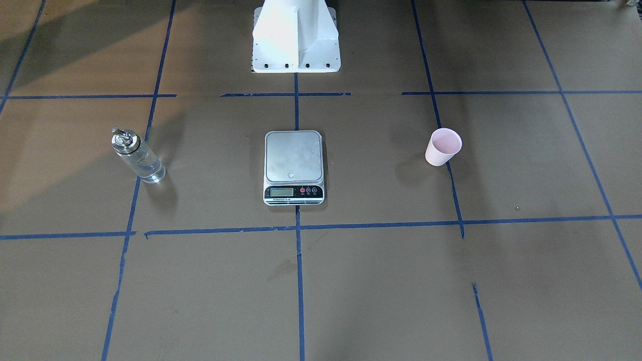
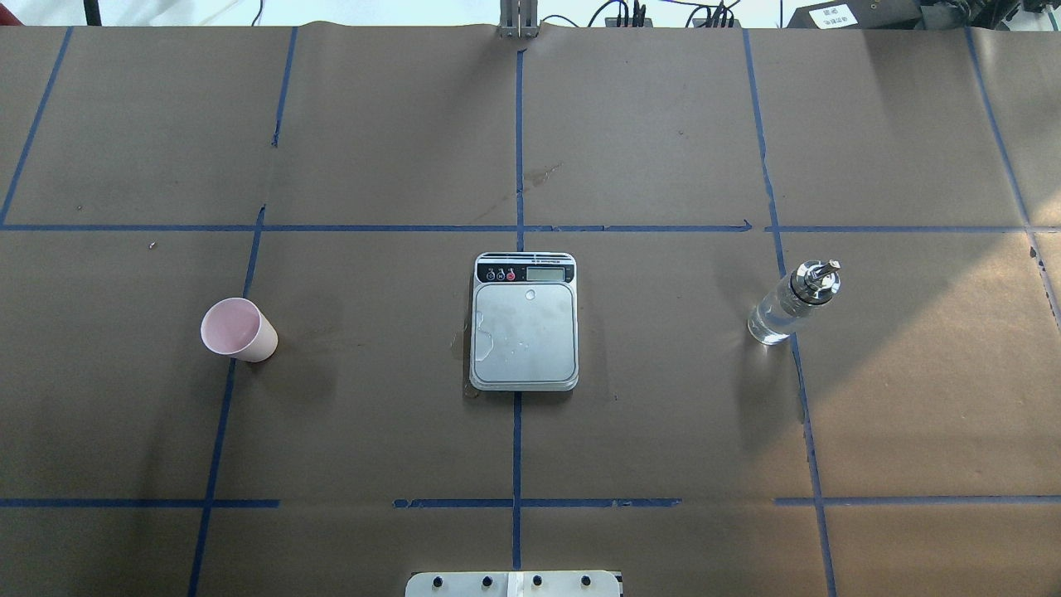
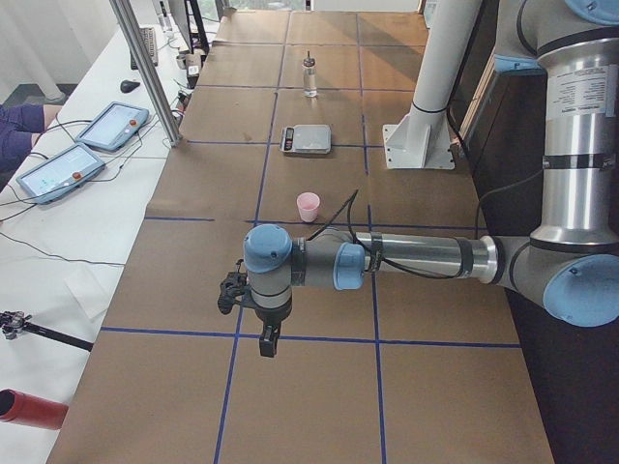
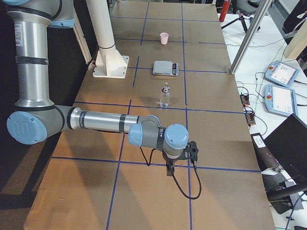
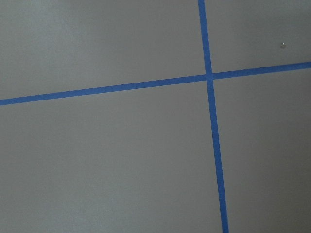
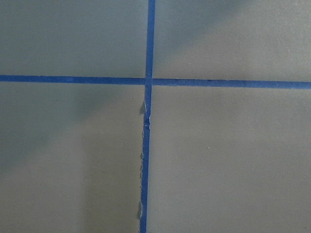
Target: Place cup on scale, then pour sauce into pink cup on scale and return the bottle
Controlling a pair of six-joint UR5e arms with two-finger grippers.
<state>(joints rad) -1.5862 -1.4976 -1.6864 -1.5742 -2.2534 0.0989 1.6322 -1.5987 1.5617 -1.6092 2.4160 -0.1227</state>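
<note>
The pale pink cup (image 2: 239, 329) stands upright on the brown table, left of the scale; it also shows in the front view (image 1: 443, 147). The silver scale (image 2: 524, 332) sits at the table's middle with a bare platform. The clear glass bottle (image 2: 792, 303) with a metal cap stands to the right, clear sauce (image 2: 769, 322) in its lower part. My left gripper (image 3: 268, 343) hangs over the near table end, far from the cup (image 3: 308, 206). My right gripper (image 4: 169, 171) hangs over the other end, short of the bottle (image 4: 165, 96). I cannot tell whether either is open. Both wrist views show only table.
Blue tape lines (image 2: 517, 414) grid the brown paper table. The robot's white base (image 1: 296, 45) stands behind the scale. Tablets (image 3: 58, 169) and cables lie on the operators' side bench. A metal post (image 3: 145, 68) rises at the table edge.
</note>
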